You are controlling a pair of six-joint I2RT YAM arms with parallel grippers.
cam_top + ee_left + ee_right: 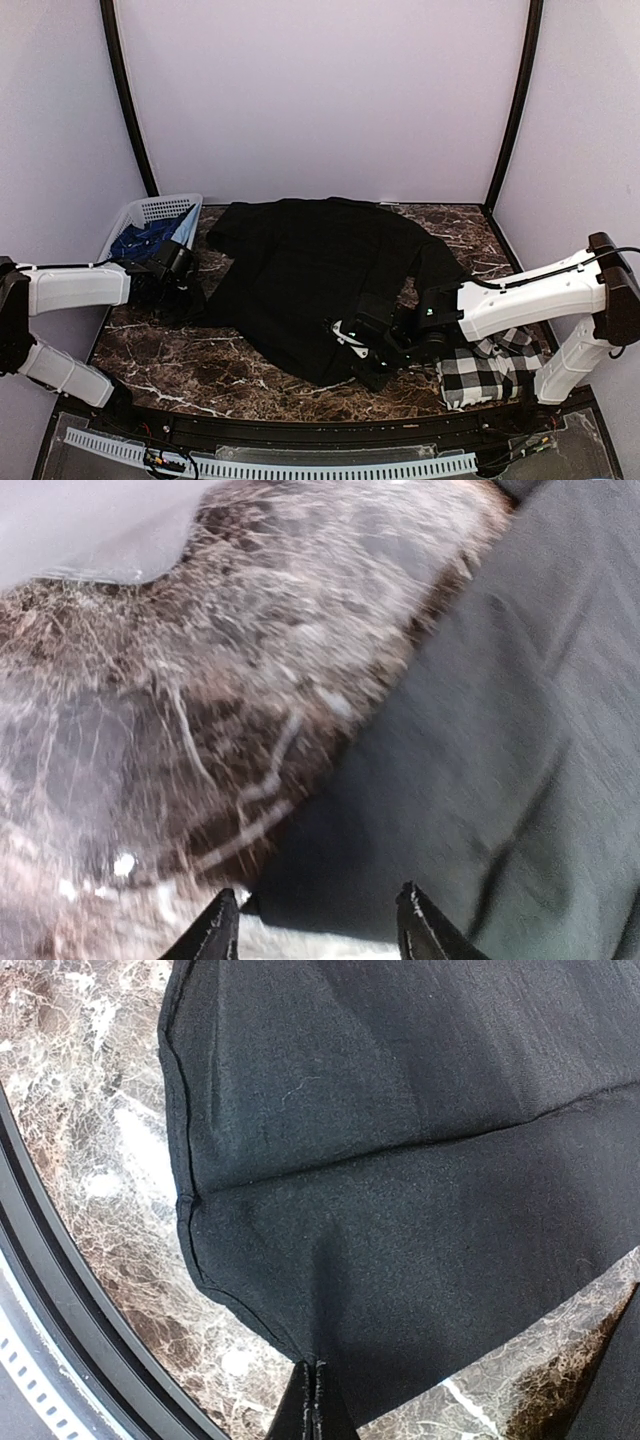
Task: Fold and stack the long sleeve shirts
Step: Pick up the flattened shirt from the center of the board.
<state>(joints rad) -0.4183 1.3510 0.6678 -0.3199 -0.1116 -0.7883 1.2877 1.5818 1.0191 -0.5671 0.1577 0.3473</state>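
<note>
Reaching low across the bench [200, 360] with the right pincer [315, 1385], clenched on the near hem of the black shirt [300, 260] spread mid-bench. Stretching in from the left with the left pincer [318, 935], tips apart, seemingly released, at the shirt's edge. Seen from the top view alone: checked shirt [490, 372] at the near right corner, beneath the right arm.

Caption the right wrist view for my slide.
Right hand pinches a corner of the black shirt on the marble table.
</note>
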